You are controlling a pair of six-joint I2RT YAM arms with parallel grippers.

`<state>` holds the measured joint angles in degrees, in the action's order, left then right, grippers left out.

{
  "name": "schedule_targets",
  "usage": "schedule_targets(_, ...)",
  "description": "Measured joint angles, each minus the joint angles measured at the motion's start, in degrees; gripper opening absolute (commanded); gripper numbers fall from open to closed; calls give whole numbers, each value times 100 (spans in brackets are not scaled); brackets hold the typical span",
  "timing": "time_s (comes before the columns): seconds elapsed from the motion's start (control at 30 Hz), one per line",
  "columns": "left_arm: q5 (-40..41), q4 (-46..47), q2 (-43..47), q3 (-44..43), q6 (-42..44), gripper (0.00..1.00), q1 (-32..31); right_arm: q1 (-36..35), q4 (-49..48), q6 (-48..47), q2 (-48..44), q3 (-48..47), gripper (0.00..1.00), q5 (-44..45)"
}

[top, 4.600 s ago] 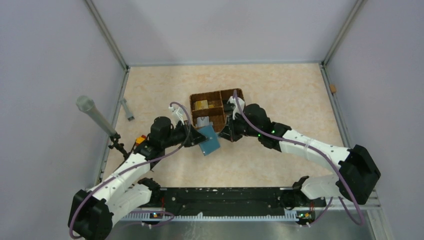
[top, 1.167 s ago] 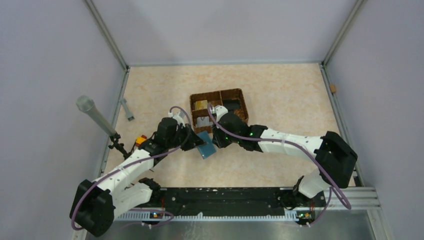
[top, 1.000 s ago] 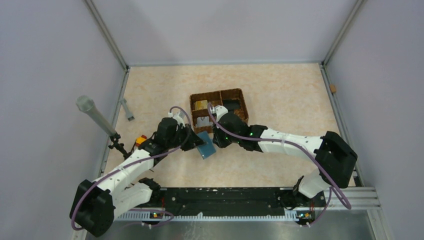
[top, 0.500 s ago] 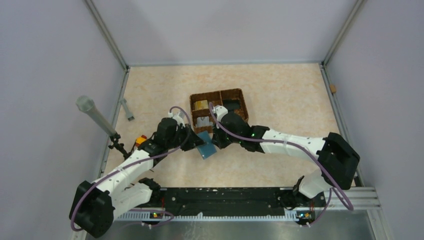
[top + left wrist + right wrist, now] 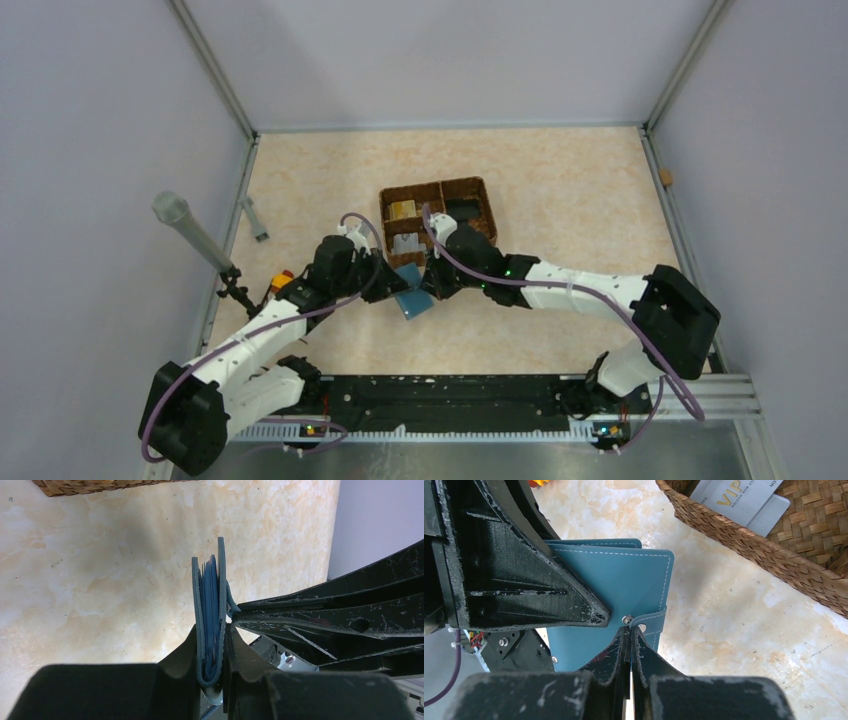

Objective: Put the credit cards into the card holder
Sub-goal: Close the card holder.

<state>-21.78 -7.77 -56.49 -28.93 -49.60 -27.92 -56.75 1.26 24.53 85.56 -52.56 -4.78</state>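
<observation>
The right gripper (image 5: 630,630), slightly open one second ago, now pinches the strap (image 5: 651,622) of the card holder (image 5: 624,580); the left gripper (image 5: 211,630) still clamps its folded edge narrowly.

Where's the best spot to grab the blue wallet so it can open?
Probably the folded spine of the flat teal folding wallet, coming from behind the fold and pinching both flat faces, as the left gripper does. That leaves its open edge reachable.
</observation>
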Motion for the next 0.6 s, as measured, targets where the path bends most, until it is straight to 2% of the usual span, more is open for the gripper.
schedule_targets(0.6, -70, -2, -68, 0, 4, 0, 0, 76, -251, 168, 2, 127, 0, -247)
